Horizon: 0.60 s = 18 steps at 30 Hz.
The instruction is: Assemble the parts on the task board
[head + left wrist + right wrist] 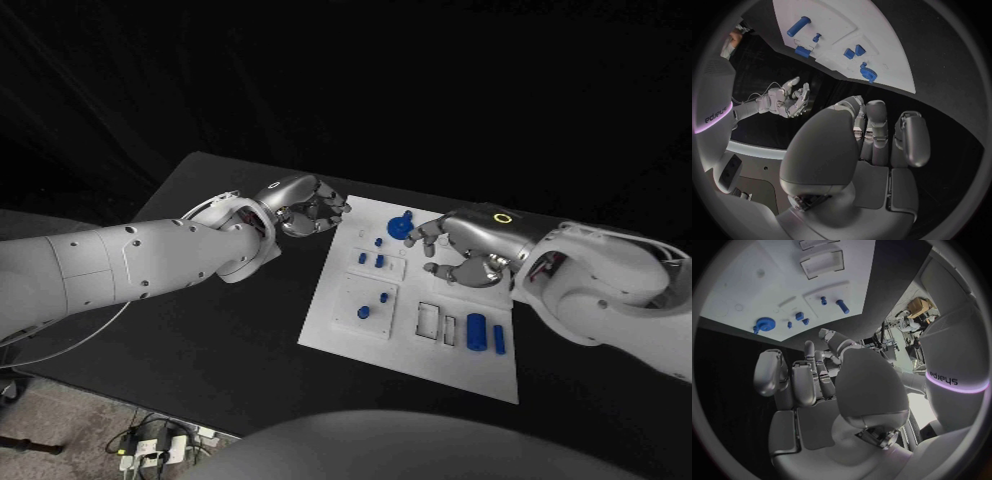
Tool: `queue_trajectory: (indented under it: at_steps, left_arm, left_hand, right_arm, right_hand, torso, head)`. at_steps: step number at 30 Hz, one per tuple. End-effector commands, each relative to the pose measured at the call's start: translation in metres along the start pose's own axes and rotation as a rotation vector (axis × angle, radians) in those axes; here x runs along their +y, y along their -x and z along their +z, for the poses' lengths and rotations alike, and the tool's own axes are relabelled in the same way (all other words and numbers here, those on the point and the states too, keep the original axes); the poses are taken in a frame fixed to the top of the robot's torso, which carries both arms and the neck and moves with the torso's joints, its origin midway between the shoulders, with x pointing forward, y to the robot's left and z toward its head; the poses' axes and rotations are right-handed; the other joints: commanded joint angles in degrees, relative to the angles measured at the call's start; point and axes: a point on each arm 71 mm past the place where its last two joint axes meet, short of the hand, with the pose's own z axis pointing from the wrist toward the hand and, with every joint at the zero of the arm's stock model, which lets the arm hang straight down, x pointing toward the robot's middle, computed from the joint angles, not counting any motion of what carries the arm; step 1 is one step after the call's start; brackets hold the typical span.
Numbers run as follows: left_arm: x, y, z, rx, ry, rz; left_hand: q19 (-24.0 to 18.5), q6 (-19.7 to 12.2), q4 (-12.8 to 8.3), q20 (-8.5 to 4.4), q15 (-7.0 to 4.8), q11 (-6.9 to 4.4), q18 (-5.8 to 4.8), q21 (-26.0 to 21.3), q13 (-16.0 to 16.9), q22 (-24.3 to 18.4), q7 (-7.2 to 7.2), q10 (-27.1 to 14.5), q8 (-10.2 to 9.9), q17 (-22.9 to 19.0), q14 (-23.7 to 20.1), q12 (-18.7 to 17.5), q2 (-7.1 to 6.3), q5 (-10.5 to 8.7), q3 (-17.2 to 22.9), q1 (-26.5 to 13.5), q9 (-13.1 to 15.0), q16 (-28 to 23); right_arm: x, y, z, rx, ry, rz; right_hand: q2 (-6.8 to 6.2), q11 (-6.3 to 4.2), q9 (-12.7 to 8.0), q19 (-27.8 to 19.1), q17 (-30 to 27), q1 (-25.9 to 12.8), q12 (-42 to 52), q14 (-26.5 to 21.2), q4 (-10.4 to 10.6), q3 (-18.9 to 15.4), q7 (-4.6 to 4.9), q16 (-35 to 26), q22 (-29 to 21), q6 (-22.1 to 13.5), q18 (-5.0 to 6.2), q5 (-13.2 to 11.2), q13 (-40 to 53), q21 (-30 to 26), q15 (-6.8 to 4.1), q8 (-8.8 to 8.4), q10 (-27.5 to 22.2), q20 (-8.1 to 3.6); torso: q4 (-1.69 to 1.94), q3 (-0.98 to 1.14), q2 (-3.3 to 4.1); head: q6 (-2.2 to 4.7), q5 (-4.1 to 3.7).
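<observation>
Worktop: black worktop, white plastic task board at centre.
Parts: small blue plastic pieces – some seated, others loose.
Left robot hand: 10 o'clock – fingers curled, empty.
Right robot hand: 1 o'clock, fingers apart, empty.
Progress: seemingly partway.

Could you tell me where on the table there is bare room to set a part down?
The black table is bare on the left arm's side of the task board, and the board's near corner strip is free too. It is crowded toward the far end, where both robot hands hang by the blue parts.
</observation>
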Motion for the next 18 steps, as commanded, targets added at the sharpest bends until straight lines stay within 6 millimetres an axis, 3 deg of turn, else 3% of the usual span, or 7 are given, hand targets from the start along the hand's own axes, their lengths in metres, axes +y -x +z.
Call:
queue_trajectory:
  at_steps: [1, 3, 10, 11, 13, 14, 18]
  left_arm:
    - [-0.005, -0.001, 0.002, -0.018, -0.032, 0.002]
    - [-0.006, -0.002, 0.003, -0.018, -0.036, 0.001]
    - [-0.006, -0.008, 0.002, -0.009, -0.037, -0.005]
    - [-0.006, -0.008, 0.002, -0.009, -0.037, -0.006]
    - [-0.006, -0.009, 0.002, -0.007, -0.036, -0.007]
    - [-0.006, -0.010, 0.002, -0.005, -0.035, -0.007]
    - [-0.006, -0.012, 0.003, 0.000, -0.036, -0.009]
  left_hand:
    - [0.1, -0.1, 0.1, 0.27, 0.27, 0.04, 0.48, -0.2, 0.1, 10.9, 0.40, 0.2, 0.3, 0.0, -0.1, -0.3, -0.04, 0.20, 0.3, 0.7, 0.1, -0.2]
    - [0.1, -0.1, 0.0, 0.27, 0.27, 0.03, 0.50, -0.3, 0.1, 10.9, 0.40, 0.2, 0.3, 0.0, -0.1, -0.3, -0.05, 0.20, 0.3, 0.7, 0.1, -0.2]
    - [0.0, 0.0, 0.1, 0.26, 0.26, 0.02, 0.52, -0.4, 0.1, 10.8, 0.41, 0.2, 0.3, -0.2, -0.1, -0.3, -0.05, 0.21, 0.3, 0.7, 0.1, -0.3]
    - [0.0, 0.0, 0.1, 0.26, 0.26, 0.02, 0.53, -0.5, 0.1, 10.8, 0.42, 0.2, 0.4, -0.3, -0.2, -0.3, -0.05, 0.21, 0.3, 0.7, 0.1, -0.4]
    - [0.0, 0.0, 0.0, 0.26, 0.25, 0.01, 0.55, -0.6, 0.1, 10.8, 0.42, 0.2, 0.4, -0.4, -0.2, -0.3, -0.06, 0.22, 0.3, 0.8, 0.1, -0.4]
    - [0.0, 0.0, 0.1, 0.26, 0.25, 0.01, 0.56, -0.6, 0.1, 10.8, 0.43, 0.2, 0.4, -0.5, -0.3, -0.3, -0.06, 0.22, 0.3, 0.8, 0.1, -0.5]
    - [-0.1, 0.0, 0.1, 0.25, 0.24, 0.02, 0.56, -0.6, 0.1, 10.8, 0.44, 0.3, 0.4, -0.6, -0.3, -0.3, -0.05, 0.25, 0.4, 0.8, 0.1, -0.6]
  right_arm:
    - [-0.015, 0.008, -0.012, -0.043, -0.116, 0.203]
    - [-0.030, 0.007, -0.021, -0.009, -0.213, 0.257]
    - [-0.071, -0.020, -0.054, 0.245, -0.522, 0.415]
    - [-0.074, -0.024, -0.058, 0.270, -0.552, 0.427]
    - [-0.081, -0.032, -0.066, 0.326, -0.617, 0.444]
    - [-0.084, -0.037, -0.070, 0.367, -0.656, 0.447]
    - [-0.088, -0.047, -0.074, 0.468, -0.721, 0.442]
  right_hand:
    - [1.07, -1.30, 0.2, -2.8, -5.0, -2.6, 3.5, -3.1, 2.5, -1.4, 1.37, -2.4, 6.4, 3.9, 1.16, -2.8, 1.6, -3.9, -0.38, 1.61, 4.4, -0.45]
    - [1.20, -2.04, 0.5, -8.8, -13.7, -5.4, 7.2, -9.3, 4.8, -3.3, 1.21, -7.0, 4.1, 7.7, 2.68, -6.1, 3.9, -12.0, -0.73, 3.01, 7.3, -0.83]
    - [2.39, -2.23, -0.1, -16.5, -2.3, -11.1, 22.6, -6.6, 9.9, -9.0, 1.25, -0.7, 2.5, 9.4, 4.00, -10.6, 18.3, -21.7, -0.24, 1.98, 8.6, -0.76]
    - [2.58, -2.39, -0.1, -15.3, 2.3, -11.4, 31.9, -3.8, 10.1, -10.0, 1.49, 1.7, 3.1, 9.4, 3.65, -10.8, 28.2, -20.5, -0.54, 1.73, 13.5, -0.67]
    - [3.22, -2.63, 1.6, -7.4, 21.5, -13.3, 55.4, 9.3, 11.3, -12.0, 0.51, 8.6, 5.6, 11.8, 1.79, -11.0, 56.9, -10.5, -1.05, 3.53, 36.4, -1.31]
    - [3.37, -2.77, 2.3, -3.7, 25.8, -14.2, 57.7, 12.1, 11.8, -12.7, 0.19, 9.7, 6.8, 12.4, 0.97, -11.0, 60.3, -5.6, -1.22, 4.24, 39.4, -1.64]
    - [4.45, -3.94, 5.1, 5.9, 25.9, -18.9, 57.7, 12.2, 14.6, -15.2, -0.86, 9.8, 10.2, 14.4, -1.51, -10.5, 60.3, 8.1, -2.67, 6.68, 39.4, -2.83]
  torso:
    - [-0.41, -0.65, -0.48]
    - [-0.56, -0.80, -0.65]
    - [-0.85, -0.95, -1.00]
    - [-0.88, -0.99, -1.02]
    - [-0.93, -1.02, -0.99]
    - [-0.89, -0.93, -0.95]
    - [-0.92, -0.90, -1.00]
  head:
    - [0.00, -1.47]
    - [0.00, -2.23]
    - [0.00, -3.19]
    - [0.00, -3.20]
    - [0.00, -3.33]
    - [0.00, -3.46]
    - [0.00, -3.68]
